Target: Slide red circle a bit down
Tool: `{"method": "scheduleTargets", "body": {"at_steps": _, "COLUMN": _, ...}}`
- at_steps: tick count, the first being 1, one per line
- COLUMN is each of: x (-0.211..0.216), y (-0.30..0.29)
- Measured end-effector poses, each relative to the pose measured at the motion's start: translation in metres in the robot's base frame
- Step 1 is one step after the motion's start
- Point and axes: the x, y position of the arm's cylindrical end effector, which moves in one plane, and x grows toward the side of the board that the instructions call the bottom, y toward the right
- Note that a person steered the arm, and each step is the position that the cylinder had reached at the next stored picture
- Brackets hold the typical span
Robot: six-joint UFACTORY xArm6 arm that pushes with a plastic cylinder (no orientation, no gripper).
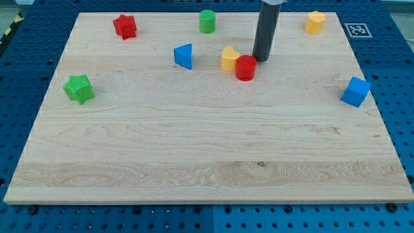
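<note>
Surface (207, 168): pale wood board on a blue perforated bench. Red circle (246, 68): short cylinder, upper centre of the board, touching or all but touching the yellow block (229, 58) at its upper left; shape of that yellow block hard to read at this size, possibly a heart. Tip (261, 60): lower end of a dark upright rod, set just beside the red circle on its upper-right flank, apparently in contact or a hair off. No claw fitted: nothing to spread, press together or pinch, only the bare rod. Key relation: red circle lies down and to the view's left of the tip, so a push from here would likely carry it down-left, not straight down; a truer downward slide would call for the tip directly above the circle's top edge, in the narrow space right of the yellow block. Risk, as a judgement: yellow block dragged along if the circle rolls against it. Board below the circle open toward the view's bottom. Other items, all well apart from the pair: blue triangle (184, 55) to the left; red star (125, 26) upper left; green cylinder (207, 21) top centre; yellow block at top right (315, 22); blue cube (355, 91) right edge; green star (79, 88) left. Task step: not yet done.
</note>
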Motion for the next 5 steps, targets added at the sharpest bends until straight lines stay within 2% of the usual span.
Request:
{"method": "scheduleTargets", "body": {"at_steps": 3, "x": 0.059, "y": -0.013}}
{"method": "scheduleTargets", "body": {"at_steps": 5, "x": 0.018, "y": -0.016}}
